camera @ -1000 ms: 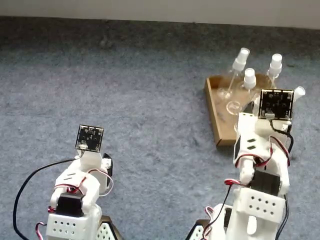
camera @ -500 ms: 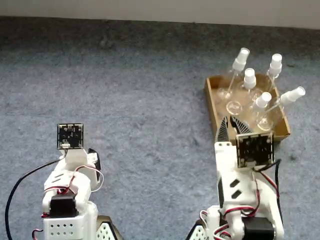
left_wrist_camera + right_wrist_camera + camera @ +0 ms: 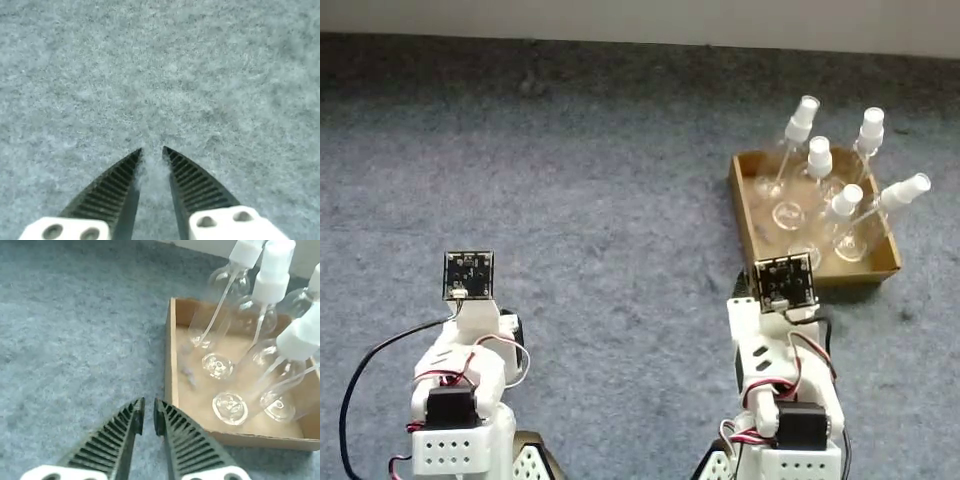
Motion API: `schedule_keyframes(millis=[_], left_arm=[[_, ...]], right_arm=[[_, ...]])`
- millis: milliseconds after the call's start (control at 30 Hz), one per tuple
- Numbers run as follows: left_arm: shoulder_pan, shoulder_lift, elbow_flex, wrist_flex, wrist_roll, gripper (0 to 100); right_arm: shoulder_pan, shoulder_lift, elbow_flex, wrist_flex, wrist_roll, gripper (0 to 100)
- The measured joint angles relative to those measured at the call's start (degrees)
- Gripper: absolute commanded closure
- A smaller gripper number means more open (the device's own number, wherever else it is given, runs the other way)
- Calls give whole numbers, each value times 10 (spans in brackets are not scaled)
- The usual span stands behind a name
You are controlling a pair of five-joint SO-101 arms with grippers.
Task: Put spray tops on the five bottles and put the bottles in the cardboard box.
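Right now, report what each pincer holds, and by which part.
Nothing is held. The left pincer is empty over the carpet; the right pincer is empty just short of the cardboard box, which has the five bottles in it.

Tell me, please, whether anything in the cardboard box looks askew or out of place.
The five bottles in the cardboard box lean at different angles rather than standing upright; the rightmost bottle tilts most, towards the box's right side. Nothing looks spilled or damaged.
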Motion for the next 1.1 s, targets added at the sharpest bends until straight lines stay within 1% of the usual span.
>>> schedule_keyframes(millis=[200,300,367,500,600,700,800,900,1000,1100], left_arm=[[0,0,0,0,0,993],[0,0,0,0,0,993],[0,0,0,0,0,993],[0,0,0,0,0,993],[0,0,0,0,0,993],[8,0,0,3,1,993],[49,0,0,40,1,993],[83,0,0,73,0,993],[71,0,0,79,0,993],[34,0,0,79,0,993]], right_arm=[[0,0,78,0,0,992],[0,0,84,-1,-4,992],[0,1,85,-1,-38,992],[0,1,85,-1,-130,992],[-1,1,85,22,-162,993],[-25,1,85,86,-168,993],[-62,1,85,162,-170,993],[-73,1,85,175,-170,993],[-73,1,85,179,-170,993],[-73,1,85,179,-170,993]])
